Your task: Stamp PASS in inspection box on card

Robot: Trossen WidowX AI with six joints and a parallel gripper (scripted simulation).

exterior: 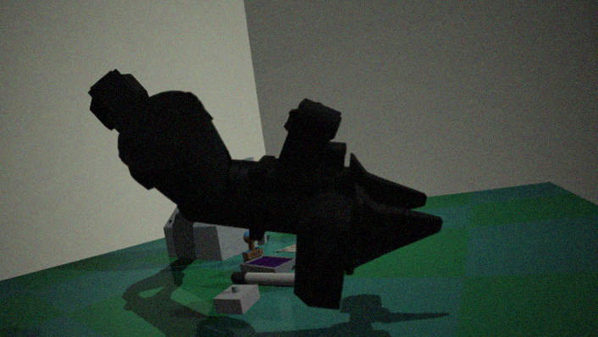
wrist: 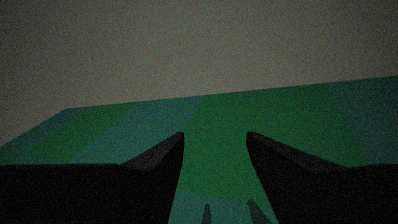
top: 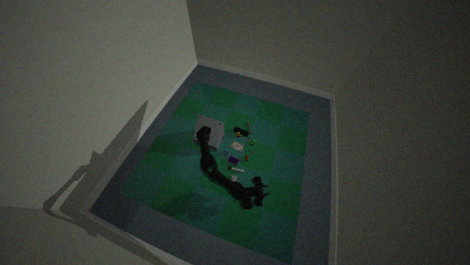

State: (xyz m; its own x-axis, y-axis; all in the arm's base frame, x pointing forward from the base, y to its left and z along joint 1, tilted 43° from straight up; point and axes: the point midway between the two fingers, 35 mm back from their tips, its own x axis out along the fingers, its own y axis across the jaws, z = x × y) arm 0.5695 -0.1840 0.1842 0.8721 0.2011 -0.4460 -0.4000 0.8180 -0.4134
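Your gripper (top: pixel 267 190) (exterior: pixel 434 209) (wrist: pixel 215 137) hangs with its fingers partly spread and nothing between them, well apart from the card (top: pixel 237 146) (exterior: pixel 288 248), which lies between the black block and the purple pad (top: pixel 234 160) (exterior: pixel 269 262).

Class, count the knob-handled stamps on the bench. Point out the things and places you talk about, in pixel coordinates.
4: blue (top: pixel 226 151) (exterior: pixel 252 252) beside the ink pad (top: pixel 234 160) (exterior: pixel 271 262); red (top: pixel 246 158), green (top: pixel 253 142), yellow (top: pixel 238 134) around the card (top: pixel 237 146) (exterior: pixel 289 249). The arm may hide others.
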